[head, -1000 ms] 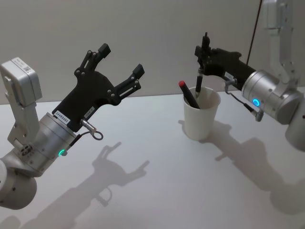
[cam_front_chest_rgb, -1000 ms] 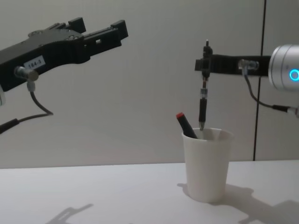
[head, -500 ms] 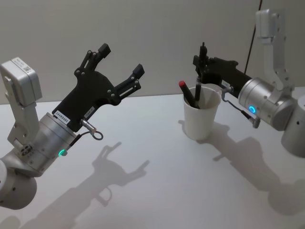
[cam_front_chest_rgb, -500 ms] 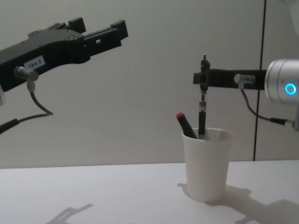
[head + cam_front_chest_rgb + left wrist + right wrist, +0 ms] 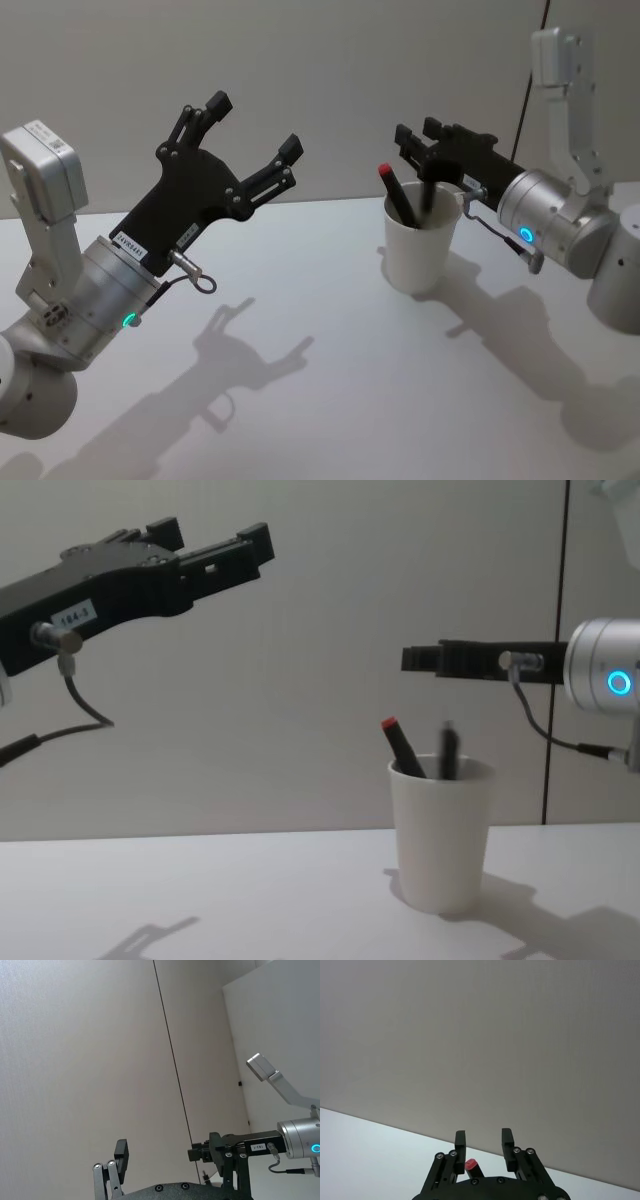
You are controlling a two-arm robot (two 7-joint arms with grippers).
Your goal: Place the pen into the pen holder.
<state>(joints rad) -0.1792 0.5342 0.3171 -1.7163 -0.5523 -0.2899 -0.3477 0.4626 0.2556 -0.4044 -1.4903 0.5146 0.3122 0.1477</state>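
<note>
The white paper cup pen holder (image 5: 420, 250) (image 5: 440, 840) stands upright on the table. A black pen (image 5: 427, 198) (image 5: 449, 752) sits in it, its top poking above the rim, free of any gripper. Beside it in the cup leans a red-capped pen (image 5: 398, 195) (image 5: 402, 747) (image 5: 471, 1165). My right gripper (image 5: 418, 133) (image 5: 410, 659) (image 5: 483, 1142) hovers just above the cup, open, with nothing between its fingers. My left gripper (image 5: 254, 125) (image 5: 210, 535) is raised well off to the left, open and empty.
The white table (image 5: 300, 400) (image 5: 200, 900) carries just the cup, with wide bare surface to its left and front. A grey wall stands close behind. The right gripper (image 5: 197, 1152) also shows far off in the left wrist view.
The right gripper came down over the cup and opened. The black pen left its fingers and dropped into the cup. The left arm stayed still.
</note>
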